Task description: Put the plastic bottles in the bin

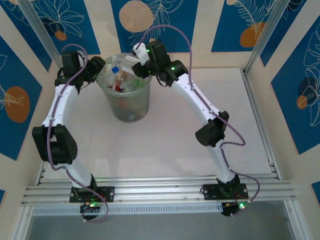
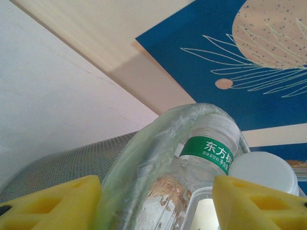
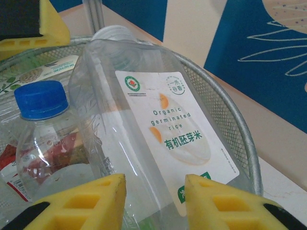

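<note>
Grey-green translucent round bin [image 1: 131,107] is brimming with clear plastic bottles [image 1: 122,77]; right gripper [image 3: 154,196] is open over a white-labelled clear bottle [image 3: 158,124] in it; left gripper [image 2: 156,206]: grip cannot be told. Task is nearing completion.

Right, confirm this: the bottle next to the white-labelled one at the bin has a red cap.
Not right. The cap is blue, not red; the right wrist view shows it. Its bottle does stand next to the white-labelled one at the bin.

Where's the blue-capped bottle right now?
The blue-capped bottle sits at the left of the right wrist view, inside the bin, close beside the white-labelled bottle.
</note>
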### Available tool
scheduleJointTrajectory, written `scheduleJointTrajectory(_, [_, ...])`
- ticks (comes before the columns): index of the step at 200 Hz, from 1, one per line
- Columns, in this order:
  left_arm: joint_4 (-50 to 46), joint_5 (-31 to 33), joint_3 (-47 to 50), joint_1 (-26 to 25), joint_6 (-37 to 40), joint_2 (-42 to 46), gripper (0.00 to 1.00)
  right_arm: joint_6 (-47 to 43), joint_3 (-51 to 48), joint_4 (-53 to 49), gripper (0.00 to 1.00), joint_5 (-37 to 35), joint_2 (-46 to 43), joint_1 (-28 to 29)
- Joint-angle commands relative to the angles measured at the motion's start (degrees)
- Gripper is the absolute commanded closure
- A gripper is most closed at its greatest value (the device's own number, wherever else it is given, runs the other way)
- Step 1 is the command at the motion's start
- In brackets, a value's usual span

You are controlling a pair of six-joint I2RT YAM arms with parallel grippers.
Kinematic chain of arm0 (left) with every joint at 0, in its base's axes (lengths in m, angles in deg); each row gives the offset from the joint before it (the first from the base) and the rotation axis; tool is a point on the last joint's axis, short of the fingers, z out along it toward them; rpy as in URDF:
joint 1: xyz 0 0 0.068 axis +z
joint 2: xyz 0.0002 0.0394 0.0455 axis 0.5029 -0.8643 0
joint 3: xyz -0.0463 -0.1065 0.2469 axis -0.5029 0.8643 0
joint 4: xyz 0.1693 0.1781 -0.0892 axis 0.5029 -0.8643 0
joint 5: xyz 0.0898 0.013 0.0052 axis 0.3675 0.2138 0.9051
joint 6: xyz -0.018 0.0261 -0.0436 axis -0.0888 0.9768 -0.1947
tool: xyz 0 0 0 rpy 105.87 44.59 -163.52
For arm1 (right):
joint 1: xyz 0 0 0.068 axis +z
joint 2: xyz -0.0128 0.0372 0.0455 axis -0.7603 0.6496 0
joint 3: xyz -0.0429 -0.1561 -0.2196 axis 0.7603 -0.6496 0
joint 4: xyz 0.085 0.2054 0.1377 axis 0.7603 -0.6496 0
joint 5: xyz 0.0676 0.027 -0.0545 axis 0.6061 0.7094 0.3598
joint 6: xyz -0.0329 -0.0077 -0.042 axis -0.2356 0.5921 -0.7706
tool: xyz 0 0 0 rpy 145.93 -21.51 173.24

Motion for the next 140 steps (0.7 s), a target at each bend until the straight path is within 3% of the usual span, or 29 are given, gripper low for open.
scheduleJointTrajectory(1, [0.8,-4.6,0.8,-2.2,-2.3,-0.3,0.38,1.4,-1.1,-3.2,0.62,-2.0,-2.8,0.0])
scheduleJointTrajectory(45, [-2.8,-2.5,-0.5,-1.8,-0.4,1.8,0.32,1.2,-1.1,-3.8,0.42,-5.5,-5.7,1.0])
scheduleJointTrajectory(101, [-7.8,1.4,-1.4,1.7,2.0,5.0,0.16,1.2,-0.2,-4.4,0.15,-8.4,-11.1,1.9])
scheduleJointTrajectory(140, [-10.4,10.1,3.8,4.7,6.5,13.4,0.08,4.5,-12.9,-3.2,0.05,-14.9,-21.0,1.7])
